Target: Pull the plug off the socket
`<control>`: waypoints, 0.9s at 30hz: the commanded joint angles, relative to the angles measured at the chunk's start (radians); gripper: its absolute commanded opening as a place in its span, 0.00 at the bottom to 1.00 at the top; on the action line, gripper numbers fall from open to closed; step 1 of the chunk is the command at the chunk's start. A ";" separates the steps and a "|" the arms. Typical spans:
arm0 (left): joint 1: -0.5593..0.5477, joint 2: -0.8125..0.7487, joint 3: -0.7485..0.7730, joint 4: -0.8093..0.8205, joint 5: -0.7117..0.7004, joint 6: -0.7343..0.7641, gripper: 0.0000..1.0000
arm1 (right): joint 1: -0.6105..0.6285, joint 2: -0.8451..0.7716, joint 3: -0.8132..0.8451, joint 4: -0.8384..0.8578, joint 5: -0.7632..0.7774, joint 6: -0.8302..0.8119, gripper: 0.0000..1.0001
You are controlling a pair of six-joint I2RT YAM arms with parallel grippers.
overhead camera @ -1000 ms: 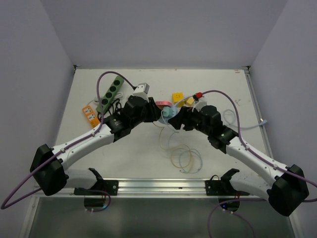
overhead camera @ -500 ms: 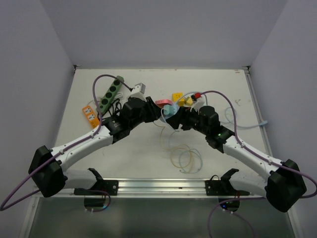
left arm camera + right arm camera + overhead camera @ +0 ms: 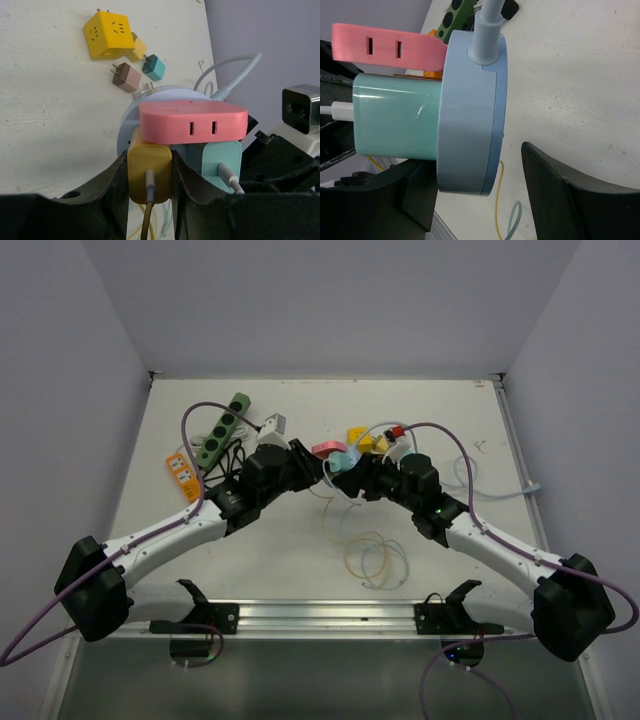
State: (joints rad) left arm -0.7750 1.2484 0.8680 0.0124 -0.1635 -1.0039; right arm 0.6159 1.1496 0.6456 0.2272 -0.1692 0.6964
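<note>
Comparing with a second ago: the round blue socket (image 3: 470,110) has stayed in about the same place over the tabletop (image 3: 270,565). The right gripper (image 3: 476,175) has narrowed, but its jaws are still spread astride the disc, with a gap on one side. The left gripper (image 3: 150,169) has its jaws pinching the yellow plug (image 3: 149,157), which is still seated in the socket. Judgement: socket not yet braced, pull not begun. Pink plug (image 3: 192,121) and teal plug (image 3: 217,157) crowd the yellow one. Green power strip (image 3: 221,428) lies well apart.

High fixed view looking down, two close wrist views sharing blue socket (image 3: 470,110), opposite sides.
</note>
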 commanded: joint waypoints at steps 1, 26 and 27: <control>-0.006 -0.055 0.011 0.210 -0.031 -0.061 0.00 | 0.002 0.010 -0.009 0.084 -0.015 0.018 0.67; -0.007 -0.070 -0.024 0.227 -0.010 -0.085 0.00 | 0.002 -0.025 -0.038 0.029 0.054 -0.035 0.17; -0.009 -0.070 -0.021 0.228 -0.008 -0.085 0.00 | 0.002 -0.028 -0.041 0.021 0.056 -0.041 0.12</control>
State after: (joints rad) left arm -0.7811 1.2392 0.8215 0.0681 -0.1612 -1.0641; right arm 0.6235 1.1374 0.6254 0.2592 -0.1566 0.7033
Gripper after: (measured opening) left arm 0.353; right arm 0.372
